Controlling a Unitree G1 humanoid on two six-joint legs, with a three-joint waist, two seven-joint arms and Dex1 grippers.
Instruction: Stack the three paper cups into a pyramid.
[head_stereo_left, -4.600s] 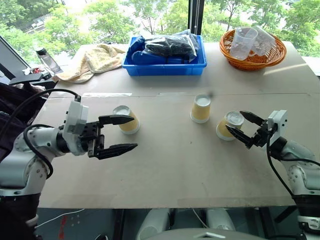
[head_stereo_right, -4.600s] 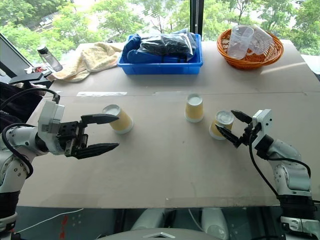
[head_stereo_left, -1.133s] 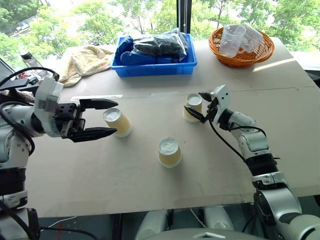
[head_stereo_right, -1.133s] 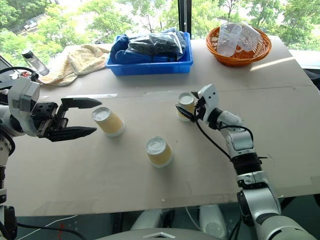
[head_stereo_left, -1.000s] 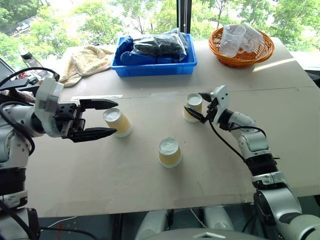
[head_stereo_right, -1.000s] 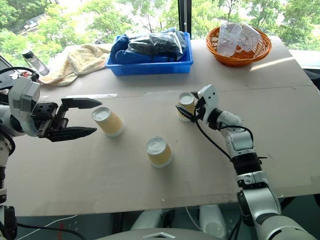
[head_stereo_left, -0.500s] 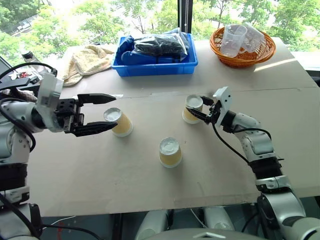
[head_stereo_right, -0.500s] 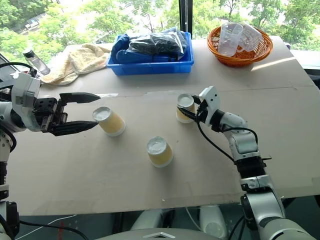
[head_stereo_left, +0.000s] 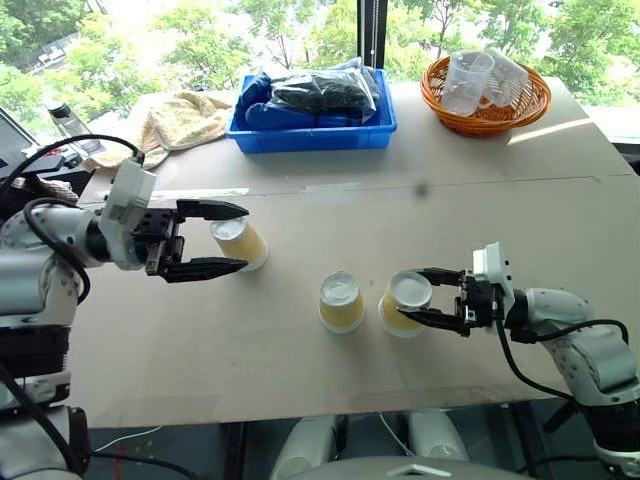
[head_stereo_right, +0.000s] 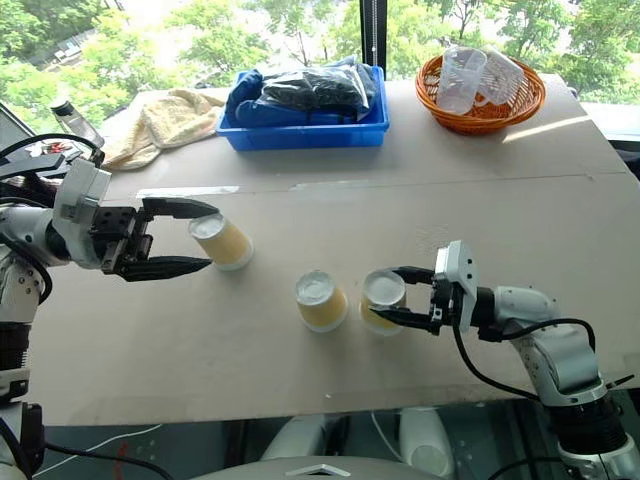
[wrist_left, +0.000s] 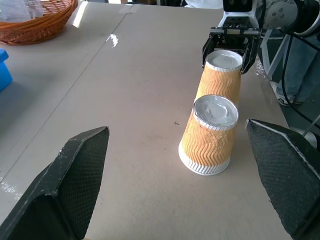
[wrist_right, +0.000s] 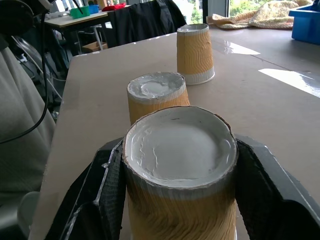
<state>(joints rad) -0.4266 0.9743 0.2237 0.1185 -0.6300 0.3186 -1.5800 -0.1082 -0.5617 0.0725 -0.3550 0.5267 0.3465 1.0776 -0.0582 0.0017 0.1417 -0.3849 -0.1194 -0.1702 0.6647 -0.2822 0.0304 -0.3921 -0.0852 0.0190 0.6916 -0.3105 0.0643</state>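
Paper cup (head_stereo_left: 405, 304) clamped by right gripper (head_stereo_left: 432, 295), sides part-hidden | left gripper (head_stereo_left: 222, 239) spread wide, empty

You're looking at silver-grey rounded arm shells with black joints and looping black cables, each ending in a boxy white wrist block, the left gripper (head_stereo_left: 205, 240) and right gripper (head_stereo_left: 425, 296) both carrying two long black tapering fingers (wrist_left: 80, 185) with a fine cross-hatched pad texture.
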